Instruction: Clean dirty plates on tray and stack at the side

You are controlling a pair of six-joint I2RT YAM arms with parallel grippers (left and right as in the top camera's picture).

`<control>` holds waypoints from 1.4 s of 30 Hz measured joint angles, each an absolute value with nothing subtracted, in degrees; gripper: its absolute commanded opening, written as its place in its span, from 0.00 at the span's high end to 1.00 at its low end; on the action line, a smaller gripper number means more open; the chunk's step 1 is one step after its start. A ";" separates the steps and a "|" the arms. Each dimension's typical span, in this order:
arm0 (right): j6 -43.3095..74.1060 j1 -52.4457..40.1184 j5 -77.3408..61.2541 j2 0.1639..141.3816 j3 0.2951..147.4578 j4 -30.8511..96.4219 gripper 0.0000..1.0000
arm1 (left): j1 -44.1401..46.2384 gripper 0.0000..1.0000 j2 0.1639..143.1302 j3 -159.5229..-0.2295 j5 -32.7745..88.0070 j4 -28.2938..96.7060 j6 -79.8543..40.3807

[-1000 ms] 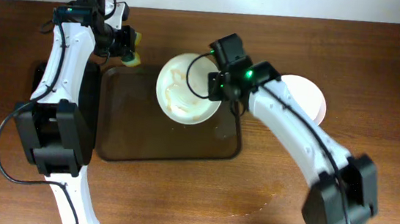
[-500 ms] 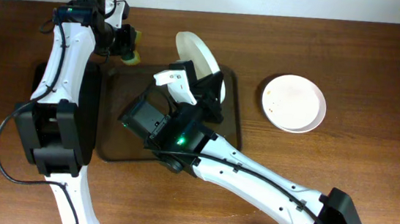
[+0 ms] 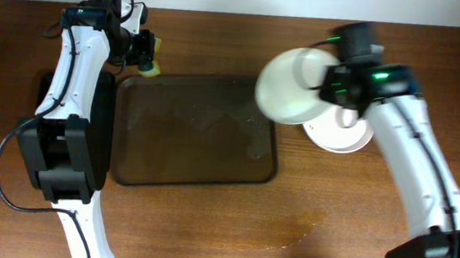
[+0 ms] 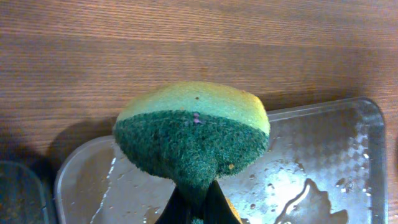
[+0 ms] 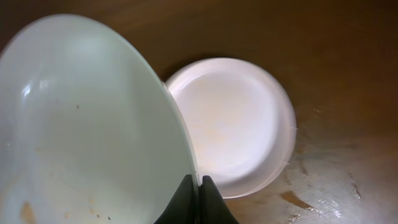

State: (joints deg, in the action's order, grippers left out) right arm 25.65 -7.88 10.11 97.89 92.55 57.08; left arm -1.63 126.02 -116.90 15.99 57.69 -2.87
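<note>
My right gripper (image 3: 335,92) (image 5: 198,185) is shut on the rim of a white plate (image 3: 289,86) (image 5: 87,124) and holds it tilted in the air, right of the dark brown tray (image 3: 196,130). A second white plate (image 3: 343,136) (image 5: 239,121) lies on the table below it, faint smears on its face. My left gripper (image 3: 146,53) (image 4: 198,208) is shut on a yellow-and-green sponge (image 3: 150,64) (image 4: 193,134) at the tray's far left corner (image 4: 323,168). The tray is wet and holds no plate.
A smaller black tray (image 3: 47,94) lies left of the brown tray, mostly under my left arm. A wet streak (image 3: 300,233) marks the wood in front of the brown tray.
My right arm has lifted the plate off the tray and swung it right, over the plate on the table. The left arm with the sponge has stayed put.
</note>
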 measured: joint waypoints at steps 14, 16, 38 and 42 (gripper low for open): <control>30.89 7.49 2.37 103.72 69.08 33.80 0.96 | -10.63 0.99 126.02 -118.74 -6.48 75.59 -7.62; 31.33 7.49 2.52 103.72 69.08 33.91 0.96 | -10.74 0.99 126.02 -118.28 -7.42 75.26 -7.64; 24.29 8.27 -2.22 98.70 80.53 50.61 0.01 | -13.61 0.01 126.02 -114.28 -9.61 75.66 -10.57; 21.19 6.48 -2.70 86.46 87.00 57.32 0.01 | -10.17 0.01 122.67 -122.54 -4.19 76.31 -10.57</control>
State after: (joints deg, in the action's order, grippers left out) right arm 21.19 6.48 -2.70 86.46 87.00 57.32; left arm -10.17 122.67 -122.54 -4.19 76.31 -10.57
